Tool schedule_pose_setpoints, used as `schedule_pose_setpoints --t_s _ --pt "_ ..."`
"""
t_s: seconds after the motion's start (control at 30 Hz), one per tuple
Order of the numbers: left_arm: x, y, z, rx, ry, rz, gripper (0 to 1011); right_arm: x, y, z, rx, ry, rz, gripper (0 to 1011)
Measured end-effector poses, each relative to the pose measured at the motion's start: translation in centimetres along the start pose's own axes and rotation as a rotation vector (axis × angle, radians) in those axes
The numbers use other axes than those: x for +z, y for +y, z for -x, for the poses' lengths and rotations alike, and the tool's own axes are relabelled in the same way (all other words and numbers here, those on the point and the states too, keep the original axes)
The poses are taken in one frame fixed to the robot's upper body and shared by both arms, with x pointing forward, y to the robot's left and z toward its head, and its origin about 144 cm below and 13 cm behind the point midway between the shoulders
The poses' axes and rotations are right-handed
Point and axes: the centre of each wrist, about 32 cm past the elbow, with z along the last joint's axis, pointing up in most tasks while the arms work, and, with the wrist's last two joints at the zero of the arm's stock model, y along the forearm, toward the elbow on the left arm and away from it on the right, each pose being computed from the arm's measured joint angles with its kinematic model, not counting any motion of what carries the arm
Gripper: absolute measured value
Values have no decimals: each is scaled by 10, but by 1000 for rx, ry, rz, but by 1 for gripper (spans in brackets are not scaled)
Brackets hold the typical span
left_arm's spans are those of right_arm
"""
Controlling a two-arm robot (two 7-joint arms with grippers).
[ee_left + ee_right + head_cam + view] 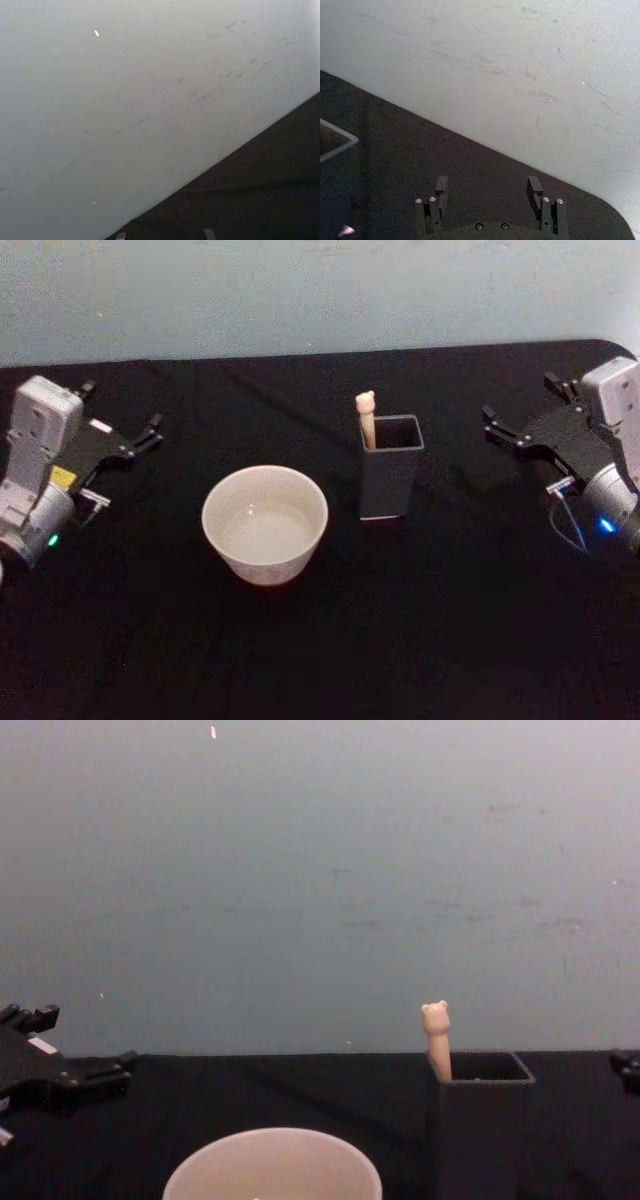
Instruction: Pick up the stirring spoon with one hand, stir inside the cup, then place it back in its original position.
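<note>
Stirring spoon (366, 412): upright in holder (390, 480), bear head up, at the mouth's 10 o'clock corner | holder at 2 o'clock of cup (265, 523) | right gripper (492, 426): the nearer, spoon at its 9 o'clock, jaws apart, empty | left gripper (148, 435): parked at cup's 10 o'clock, jaws apart, empty.

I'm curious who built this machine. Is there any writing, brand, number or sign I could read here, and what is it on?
Nothing here can be read as text.
Yellow sticker on the left arm: too small to read.
White label on the parked left gripper: too blurred to read.
Right gripper, moving at the right: no marks seen.
Cup, holder, stirring spoon: no writing visible.
</note>
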Motion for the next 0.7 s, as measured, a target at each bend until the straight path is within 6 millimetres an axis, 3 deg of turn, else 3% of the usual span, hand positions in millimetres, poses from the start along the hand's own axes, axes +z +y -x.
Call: schedule_pose_setpoints --t_s 0.7 --pt "0 0 0 0 0 0 1001 52 -4 -1 285 205 -12 1002"
